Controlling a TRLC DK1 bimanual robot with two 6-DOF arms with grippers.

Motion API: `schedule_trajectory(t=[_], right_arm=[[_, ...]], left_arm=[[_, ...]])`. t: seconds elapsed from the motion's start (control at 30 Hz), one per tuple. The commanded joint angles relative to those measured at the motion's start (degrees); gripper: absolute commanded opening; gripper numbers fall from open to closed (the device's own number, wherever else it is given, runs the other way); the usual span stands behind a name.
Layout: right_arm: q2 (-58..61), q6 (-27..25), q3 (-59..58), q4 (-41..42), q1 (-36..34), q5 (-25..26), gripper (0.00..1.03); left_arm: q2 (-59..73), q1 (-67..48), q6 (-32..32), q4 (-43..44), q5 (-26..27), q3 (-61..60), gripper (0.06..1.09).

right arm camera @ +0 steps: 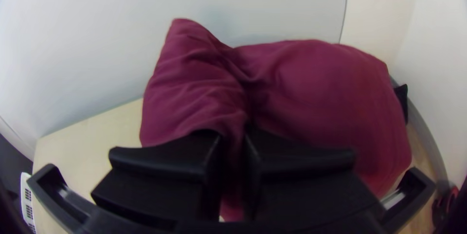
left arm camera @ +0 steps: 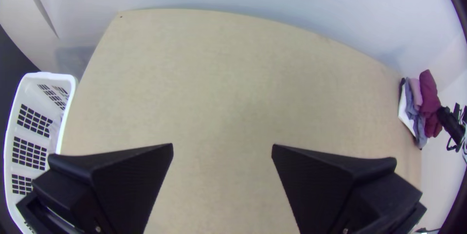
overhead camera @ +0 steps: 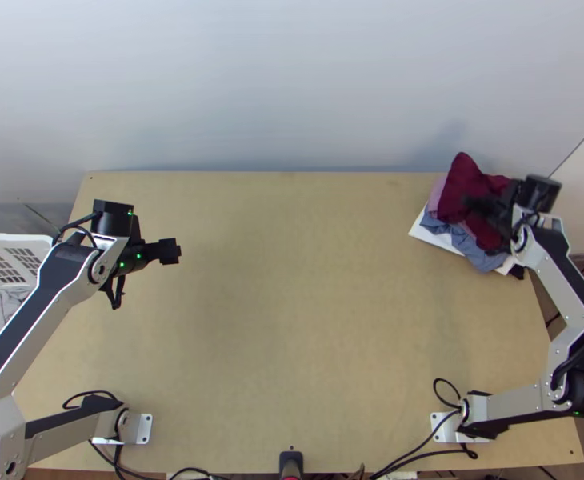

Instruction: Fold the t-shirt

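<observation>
The maroon t-shirt (overhead camera: 462, 188) is on a stack of cloth at the tabletop's (overhead camera: 292, 320) far right corner, pinched between the fingers of the right end effector (overhead camera: 476, 206). In the right wrist view it lies bunched, rising in two soft humps on either side of the pinched part, with cloth running down between the fingers; how many layers are caught, I cannot tell. Under it in the top view lie a mauve cloth (overhead camera: 435, 198), a blue-grey cloth (overhead camera: 481, 258) and a flat white piece (overhead camera: 436, 238), with a bit of black cloth (overhead camera: 518, 272) poking out at the near right edge. The left end effector (overhead camera: 174, 251) is over the left part of the tabletop, well apart from the stack, its fingers spread wide with nothing between them. Beside the tabletop's left edge stands a white basket (overhead camera: 8, 237) with light grey cloth (overhead camera: 1, 308) in it.
</observation>
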Motion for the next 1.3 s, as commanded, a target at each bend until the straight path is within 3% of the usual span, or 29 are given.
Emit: schedule_trajectory(t=[0.0, 0.07, 0.17, 0.27, 0.57, 0.8, 1.03, 1.27], right_arm=[[-1.14, -4.39, -7.63, 0.85, -5.50, -1.66, 0.42], [-1.23, -4.13, -7.54, 0.76, -6.91, -3.42, 0.66], [-2.64, -3.08, -6.66, 0.32, -7.70, -6.06, 0.86], [-5.10, -1.93, -4.46, -2.58, -7.79, -7.46, 0.99], [-11.07, 4.31, 7.75, -8.20, -8.05, -9.93, 0.99], [-3.87, 6.33, 13.03, -5.74, -4.18, -9.75, 0.99], [6.50, 5.80, 8.63, -0.38, -0.58, -8.70, 0.99], [12.66, 1.32, 0.19, 6.12, -0.14, -6.67, 0.99]], left_arm=[[0.42, -0.57, -0.10, 0.05, -0.15, 0.04, 1.04], [0.86, -0.92, -0.28, 0.05, -0.15, 0.66, 1.04], [1.21, -1.10, -0.45, 0.05, -0.15, 1.45, 1.04], [1.12, -1.10, -0.45, 0.05, -0.15, 1.36, 1.04], [0.42, -1.10, -0.89, -0.04, -0.15, 0.04, 1.04], [0.68, -2.33, -1.77, -0.04, -0.15, 0.40, 1.04], [0.33, -1.98, -1.86, -0.48, -0.24, 0.13, 1.04], [0.24, -1.54, -1.77, -0.57, -0.24, -0.66, 1.04]])
